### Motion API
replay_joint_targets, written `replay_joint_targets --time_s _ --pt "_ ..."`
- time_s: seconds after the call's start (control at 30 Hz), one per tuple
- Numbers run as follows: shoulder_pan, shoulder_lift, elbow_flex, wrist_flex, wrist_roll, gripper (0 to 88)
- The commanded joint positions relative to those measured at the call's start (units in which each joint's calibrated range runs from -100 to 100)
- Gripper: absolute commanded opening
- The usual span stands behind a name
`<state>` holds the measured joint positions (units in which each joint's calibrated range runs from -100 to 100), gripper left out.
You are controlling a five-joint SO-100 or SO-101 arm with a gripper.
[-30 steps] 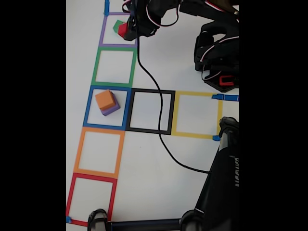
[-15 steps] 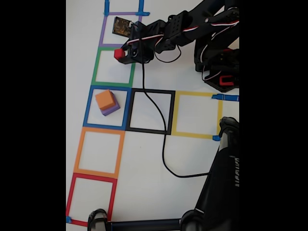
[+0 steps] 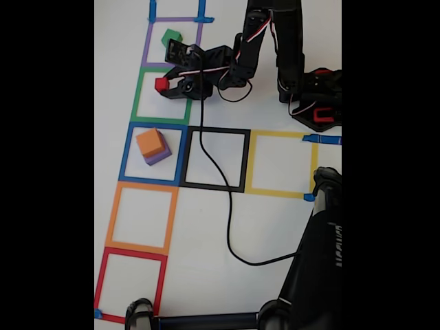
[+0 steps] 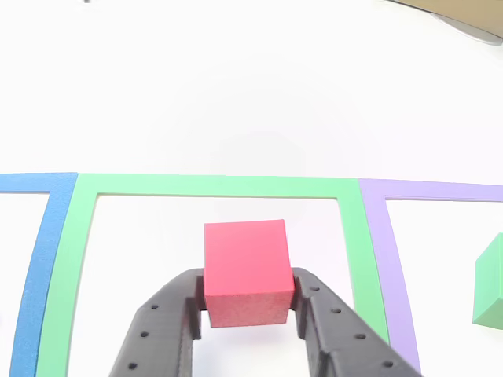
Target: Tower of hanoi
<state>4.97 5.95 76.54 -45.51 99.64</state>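
One small red foam cube (image 4: 245,271) sits clamped between the two fingers of the black gripper (image 3: 165,84), over the green tape square (image 3: 163,96). Green foam cube (image 3: 171,36) lies just beyond the gripper in the purple tape square (image 3: 172,42); orange-on-purple cube stack (image 3: 152,146) is nearer the camera, in the blue tape square (image 3: 153,154).

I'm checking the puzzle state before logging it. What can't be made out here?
- Whether the red cube in the gripper touches the table: undecidable in either view.
- Green cube: cut by the other view's right edge.
- Purple block: largely covered by the orange block, fixed view.
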Motion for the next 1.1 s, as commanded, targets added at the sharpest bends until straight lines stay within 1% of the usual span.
replay_joint_targets --time_s 0.0,0.57,1.07 --pt "0.4 2.9 -3.1 -4.9 0.4 5.9" --pt "-1.7 9.9 -2.2 -12.9 0.4 8.2" --pt "-0.9 12.0 -2.8 -13.9 0.4 14.7"
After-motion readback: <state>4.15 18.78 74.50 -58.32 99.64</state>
